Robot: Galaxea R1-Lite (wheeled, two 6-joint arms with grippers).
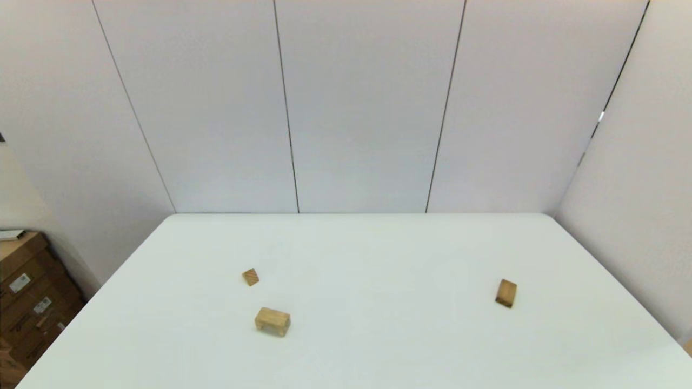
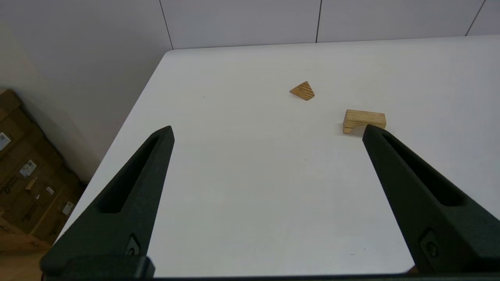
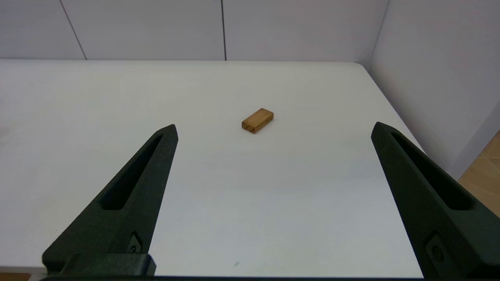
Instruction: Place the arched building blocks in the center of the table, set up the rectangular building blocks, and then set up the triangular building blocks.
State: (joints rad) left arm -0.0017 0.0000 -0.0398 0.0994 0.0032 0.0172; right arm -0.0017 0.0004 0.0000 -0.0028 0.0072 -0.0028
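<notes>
The pale arched block (image 1: pixel 272 321) lies on the left half of the white table (image 1: pixel 378 254); the left wrist view shows it too (image 2: pixel 364 120), its cut-out facing down. The small striped triangular block (image 1: pixel 250 277) (image 2: pixel 303 91) lies a little behind it. Far to the right rests the darker rectangular block (image 1: pixel 506 293) (image 3: pixel 258 120), flat on the table. Neither arm shows in the head view. My left gripper (image 2: pixel 267 130) hovers open near the table's front left edge, well short of the arch. My right gripper (image 3: pixel 273 128) is open too, short of the rectangular block, holding nothing.
Stacked cardboard boxes (image 1: pixel 27 302) (image 2: pixel 27 171) stand on the floor left of the table. White wall panels (image 1: pixel 346 108) close the back and right sides. The table's right edge (image 3: pixel 394 113) drops to a wooden floor.
</notes>
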